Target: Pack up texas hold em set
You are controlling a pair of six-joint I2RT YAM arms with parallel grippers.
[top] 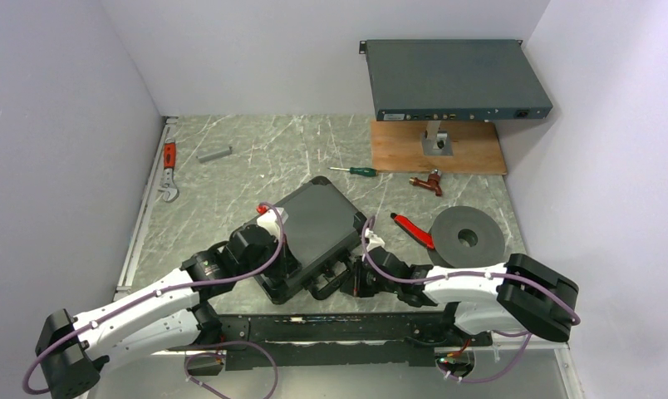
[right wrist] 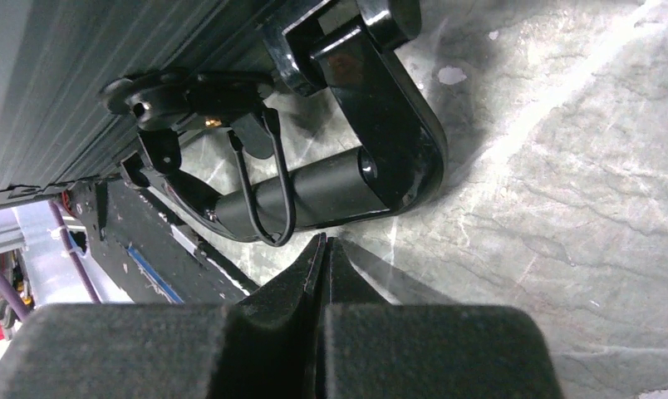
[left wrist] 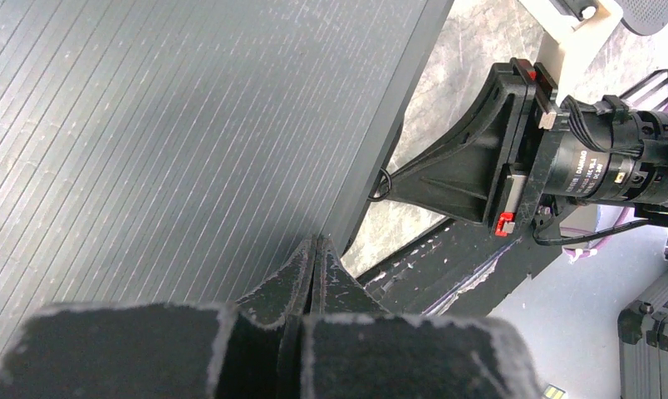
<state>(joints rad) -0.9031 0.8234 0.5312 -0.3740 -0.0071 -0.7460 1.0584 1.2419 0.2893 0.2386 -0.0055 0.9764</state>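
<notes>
Ribbed dark-grey briefcase (left wrist: 164, 125) lid filling left and centre, slanting across frame; left gripper (left wrist: 316, 249) sitting at bottom, fingers pressing together with no gap, tips lying right at lid's lower edge; right gripper (left wrist: 390, 181) pointing its black tapered tip at lid's side edge; marbled table (left wrist: 472, 50) showing between them.

Tiny white print on the black motor (left wrist: 592, 174), too blurred for reading.
</notes>
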